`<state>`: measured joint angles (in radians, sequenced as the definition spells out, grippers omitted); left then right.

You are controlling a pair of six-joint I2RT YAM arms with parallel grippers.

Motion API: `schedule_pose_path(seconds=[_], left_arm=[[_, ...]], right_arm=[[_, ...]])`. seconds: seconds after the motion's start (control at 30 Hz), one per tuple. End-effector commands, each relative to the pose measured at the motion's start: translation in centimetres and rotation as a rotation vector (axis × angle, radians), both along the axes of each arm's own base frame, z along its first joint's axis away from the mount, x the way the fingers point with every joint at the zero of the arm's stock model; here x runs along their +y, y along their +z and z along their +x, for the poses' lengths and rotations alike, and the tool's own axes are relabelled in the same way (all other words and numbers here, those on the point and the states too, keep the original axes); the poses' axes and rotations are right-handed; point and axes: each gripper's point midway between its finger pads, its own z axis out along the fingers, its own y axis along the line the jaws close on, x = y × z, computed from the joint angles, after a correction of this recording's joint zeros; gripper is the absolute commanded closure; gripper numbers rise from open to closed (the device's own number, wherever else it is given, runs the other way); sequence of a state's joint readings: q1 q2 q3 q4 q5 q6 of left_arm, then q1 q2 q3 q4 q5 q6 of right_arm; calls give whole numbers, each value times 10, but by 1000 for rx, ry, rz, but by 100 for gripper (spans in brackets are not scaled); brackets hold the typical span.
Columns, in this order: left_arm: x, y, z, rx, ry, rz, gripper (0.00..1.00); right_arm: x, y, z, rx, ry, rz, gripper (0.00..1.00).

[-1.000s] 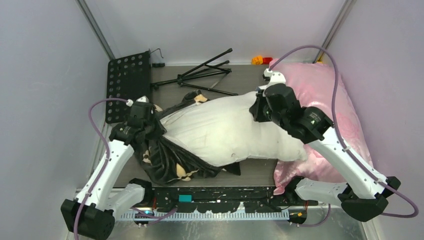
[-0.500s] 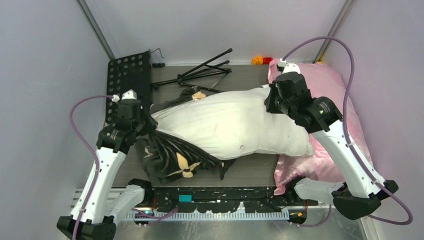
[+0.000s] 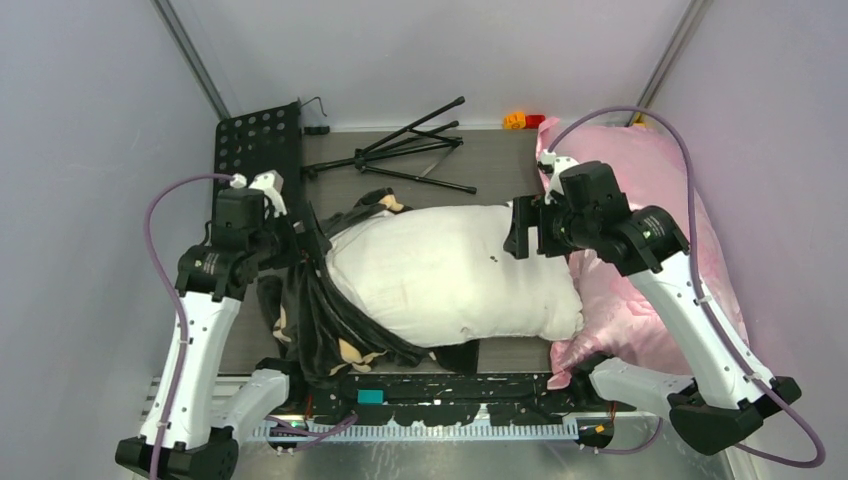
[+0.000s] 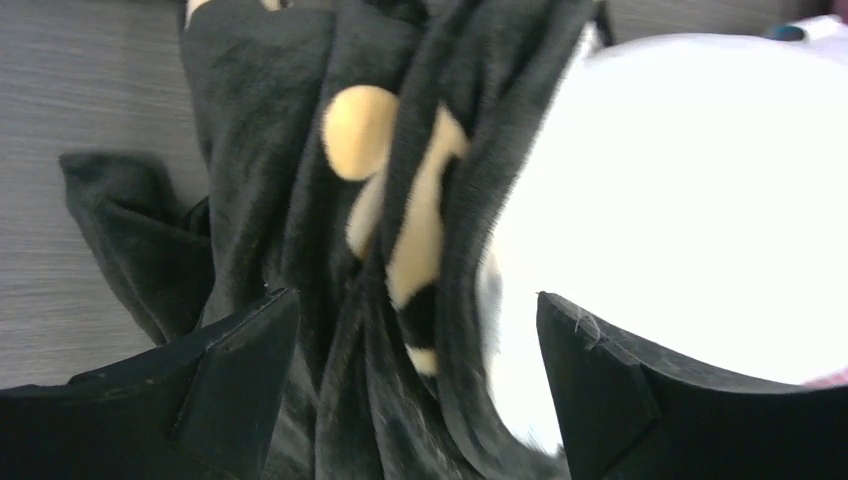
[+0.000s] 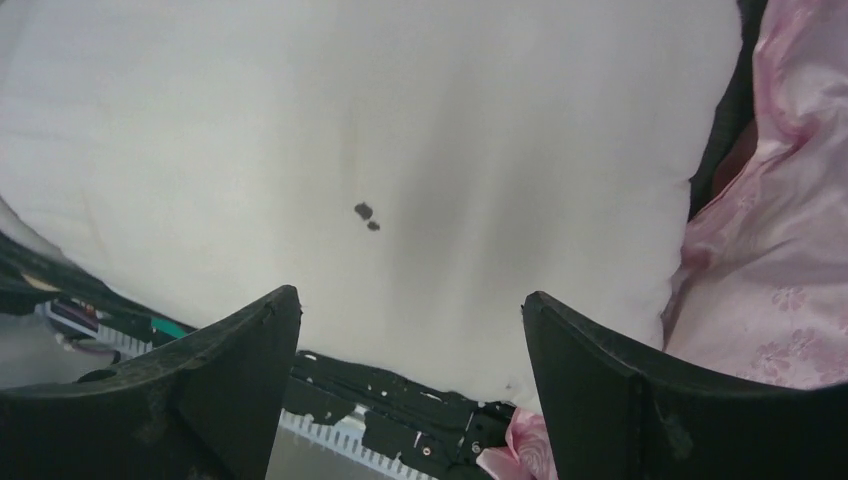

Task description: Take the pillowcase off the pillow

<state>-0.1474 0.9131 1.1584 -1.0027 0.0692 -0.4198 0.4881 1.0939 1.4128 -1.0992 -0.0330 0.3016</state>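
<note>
The white pillow lies across the middle of the table, its left end still inside the black pillowcase, which is bunched in folds with yellow-tan motifs. My left gripper hovers over that bunched edge with its jaws wide apart. In the left wrist view the left gripper has pillowcase folds lying loose between its fingers, with the pillow to the right. My right gripper stands open above the pillow's far right part. From its own wrist, the right gripper looks down on bare pillow and holds nothing.
A shiny pink satin pillow fills the right side, partly under the white one, and shows as the pink pillow in the right wrist view. A black perforated plate and folded tripod lie at the back. Small toys sit by the back wall.
Both grippers have opened and let go: the left of the pillowcase, the right of the pillow. The pillow has dropped and settled leftward; the right gripper has moved nearer.
</note>
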Motion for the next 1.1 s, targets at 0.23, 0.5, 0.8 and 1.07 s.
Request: schedule_pose_path(seconds=[0.23,0.5,0.8,1.07], left_arm=[[-18,71,-63,-19,-127,-43,3],[-48,11,-72,161,-165,-187,4],[-56,-25,-50,215,-158,-193,4],[-59,-27,-23,192,-146,-176,4]], right_arm=[[-43,-13,-64,62,-112,-124,12],[-21,-71,-86,213,-159,44,11],[28,-134,-68,289,-187,241,11],[47,-136,-15,145,-217,246,33]])
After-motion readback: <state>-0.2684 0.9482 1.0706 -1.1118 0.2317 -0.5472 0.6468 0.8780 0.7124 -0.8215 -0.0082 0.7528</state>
